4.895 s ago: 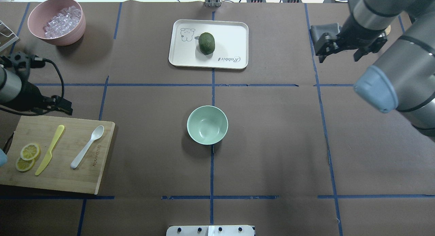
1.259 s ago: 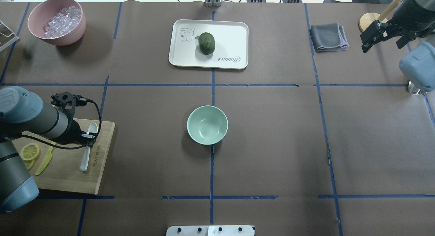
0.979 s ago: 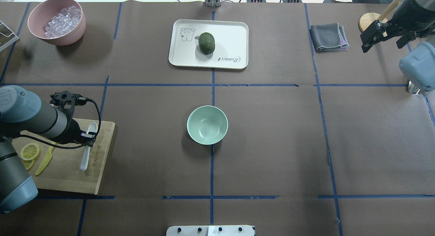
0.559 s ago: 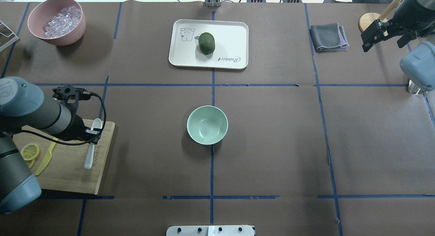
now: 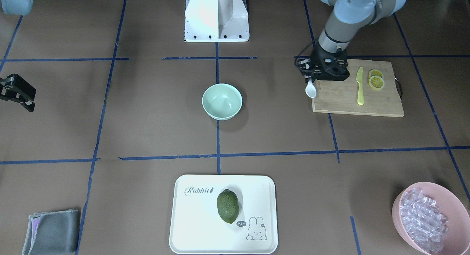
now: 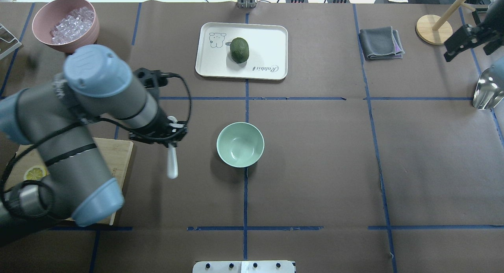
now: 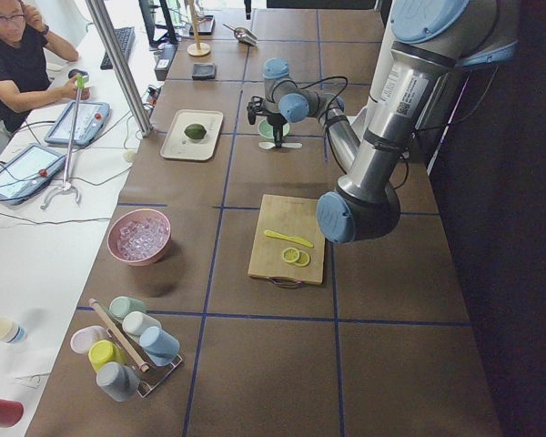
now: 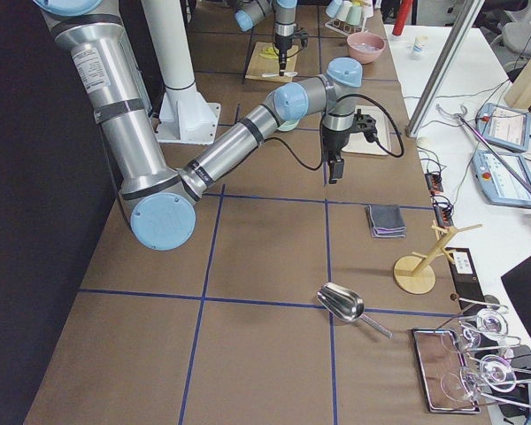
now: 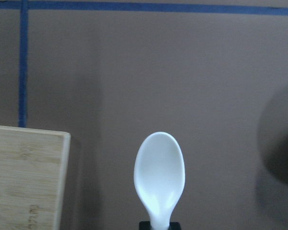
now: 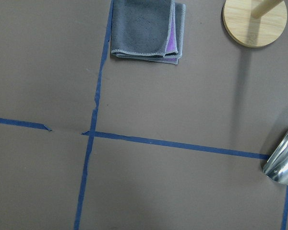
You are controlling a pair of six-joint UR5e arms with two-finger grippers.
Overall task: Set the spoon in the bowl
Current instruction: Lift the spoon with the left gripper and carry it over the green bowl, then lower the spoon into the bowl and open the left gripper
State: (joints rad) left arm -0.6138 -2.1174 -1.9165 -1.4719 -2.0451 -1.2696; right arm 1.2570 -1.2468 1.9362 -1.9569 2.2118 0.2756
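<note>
- Left gripper (image 6: 172,134) was clamped on the spoon (image 6: 172,167) just behind its head, which pointed to the far side while the handle trailed toward the near edge.
- The spoon hung over the brown table (image 6: 315,166), between the cutting board (image 5: 352,104) on the left and the bowl (image 6: 240,144) at the middle, touching neither.
- The right gripper (image 6: 469,52), jaws apart and holding nothing, hovered at the far right near a folded gray cloth (image 6: 380,43).
- A yellow-green knife (image 5: 360,86) and 2 lemon slices (image 5: 376,79) lay on the board.
</note>
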